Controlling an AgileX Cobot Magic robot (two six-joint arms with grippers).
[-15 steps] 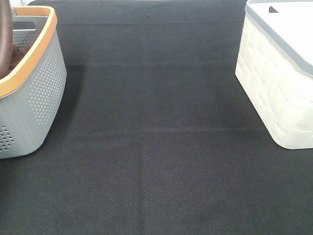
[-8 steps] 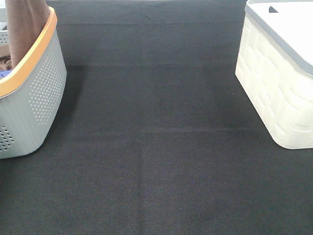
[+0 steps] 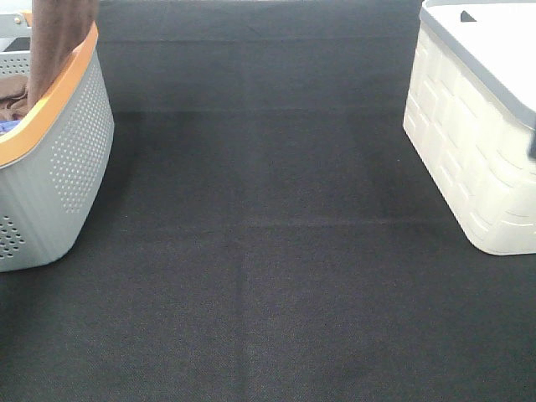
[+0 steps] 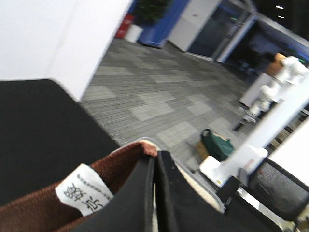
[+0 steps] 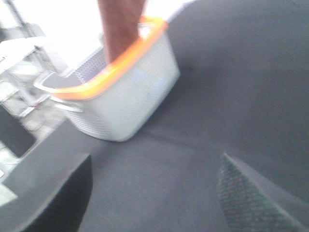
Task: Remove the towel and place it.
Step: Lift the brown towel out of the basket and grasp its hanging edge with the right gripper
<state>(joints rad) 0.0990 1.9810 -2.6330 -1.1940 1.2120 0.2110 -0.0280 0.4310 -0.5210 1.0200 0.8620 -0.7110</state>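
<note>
The black worktop (image 3: pixel 268 251) fills most of my high view and is bare across the middle. At its right edge stands a white bin (image 3: pixel 469 159) with a grey lid. At the left edge is a grey perforated basket (image 3: pixel 67 159) with an orange rim.

The towel (image 3: pixel 63 38) hangs as a narrow brown column out of that basket and past the top of the picture, its lower end inside the rim. Something brown (image 3: pixel 12 94) lies lower in the basket. I cannot tell whether that is the towel's tail or a separate cloth.

My left gripper (image 4: pixel 155 162) is out of the high view. On its own camera the jaws are pressed tight together with the towel's hemmed corner pinched in them. My right gripper (image 5: pixel 154 193) is spread wide with nothing in it, above the bare worktop and facing the basket.

The small white tag (image 4: pixel 83 188) sits just beside the left jaws, so I have the cloth by its corner.

I judge the towel to be light, limp and slightly fuzzy. It should not slip from a firm pinch, but it will swing, drape and drag over the orange rim. A corner hold lets it hang long, so it needs a high lift to clear the rim. A second pinch on a neighbouring corner would spread it flat.
</note>
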